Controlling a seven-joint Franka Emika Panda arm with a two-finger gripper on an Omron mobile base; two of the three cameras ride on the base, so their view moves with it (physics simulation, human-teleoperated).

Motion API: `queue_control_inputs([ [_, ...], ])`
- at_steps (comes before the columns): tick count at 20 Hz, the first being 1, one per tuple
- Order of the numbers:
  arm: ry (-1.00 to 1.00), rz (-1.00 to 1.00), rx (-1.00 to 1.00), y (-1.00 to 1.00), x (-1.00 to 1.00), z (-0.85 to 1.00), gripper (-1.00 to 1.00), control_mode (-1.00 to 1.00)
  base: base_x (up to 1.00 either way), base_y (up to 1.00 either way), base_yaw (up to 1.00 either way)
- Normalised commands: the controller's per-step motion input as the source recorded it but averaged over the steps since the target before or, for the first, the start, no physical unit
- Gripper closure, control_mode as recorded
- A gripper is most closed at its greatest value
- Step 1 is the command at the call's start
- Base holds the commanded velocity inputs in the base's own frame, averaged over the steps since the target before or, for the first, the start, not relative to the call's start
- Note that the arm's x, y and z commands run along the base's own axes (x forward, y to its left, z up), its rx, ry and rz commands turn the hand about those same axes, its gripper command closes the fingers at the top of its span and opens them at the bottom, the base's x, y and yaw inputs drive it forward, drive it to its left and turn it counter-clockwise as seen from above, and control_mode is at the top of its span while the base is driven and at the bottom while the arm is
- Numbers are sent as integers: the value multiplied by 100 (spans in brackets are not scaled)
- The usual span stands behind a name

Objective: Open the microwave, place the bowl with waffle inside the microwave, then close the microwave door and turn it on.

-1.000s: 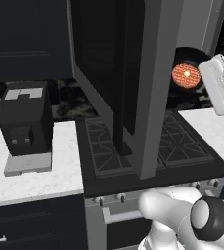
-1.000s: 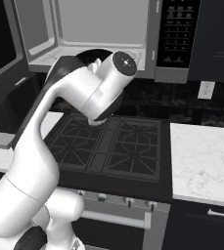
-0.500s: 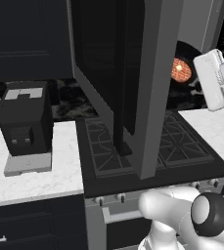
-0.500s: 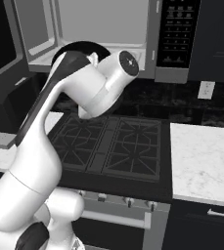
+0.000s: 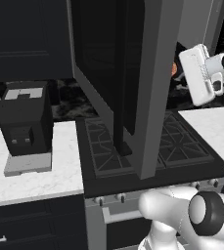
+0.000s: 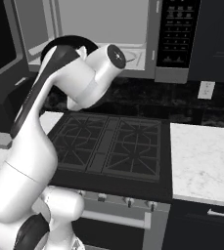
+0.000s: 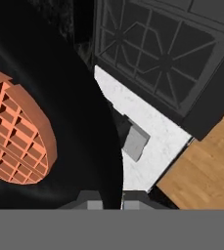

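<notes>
The microwave hangs above the stove with its cavity showing. Its button panel is on the right. The microwave door is swung wide open toward me, handle side outward. My gripper is shut on the rim of the black bowl, which holds the orange-brown waffle. In the right base view the bowl is held up at the lower left of the cavity mouth. In the left base view the door's edge hides all but a sliver of the waffle, beside my white hand.
A black coffee machine stands on the left white counter. The black stove top lies below the microwave, with more white counter to its right. The open door juts out over the stove's left half.
My hand has carried the bowl up and left toward the microwave cavity. In the left base view the waffle has slid almost fully behind the door's edge.
</notes>
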Motion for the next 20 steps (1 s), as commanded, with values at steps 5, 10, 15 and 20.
queue_control_inputs([
  [5, 0, 0, 1, 48, 41, 15, 100, -100, 0, 0, 0],
  [10, 0, 0, 3, 17, 43, 28, 100, -100, 0, 0, 0],
  [15, 4, 0, 4, 0, 55, 19, 100, -100, 0, 0, 0],
  [20, 7, 0, 1, 0, 63, 7, 100, -100, 0, 0, 0],
])
